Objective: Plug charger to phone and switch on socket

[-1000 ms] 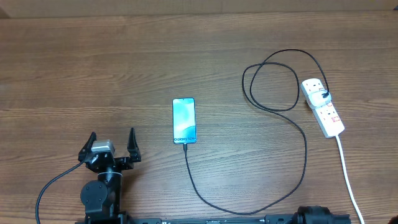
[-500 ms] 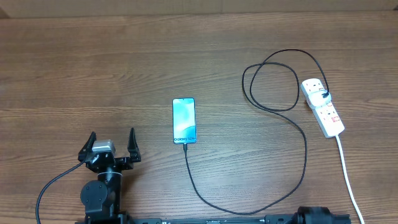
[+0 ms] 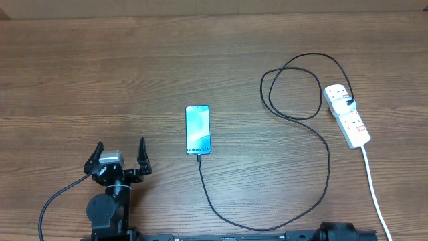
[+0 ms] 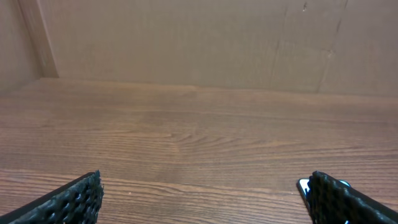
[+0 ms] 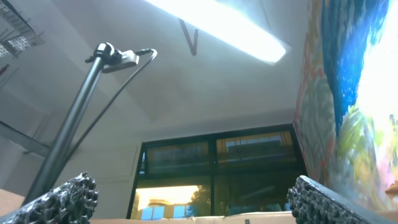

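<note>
The phone [image 3: 198, 130] lies flat mid-table with its screen lit. The charger [image 3: 321, 194], a thin black cable, meets the phone's near edge, sweeps right, loops and ends in a white plug [image 3: 349, 103] seated in the socket [image 3: 347, 115], a white power strip at the right. Its switch state is too small to read. My left gripper [image 3: 121, 155] stands open near the front left, empty; in the left wrist view [image 4: 205, 199] a corner of the phone [image 4: 303, 185] peeks past the right finger. My right gripper [image 5: 193, 199] is open, empty and aimed at the ceiling.
The strip's white cord [image 3: 374, 187] runs to the table's front edge. The right arm's base [image 3: 341, 232] sits at the front right. A cardboard wall [image 4: 186, 43] backs the table. The right wrist view shows a camera pole [image 5: 74, 118] and a ceiling light.
</note>
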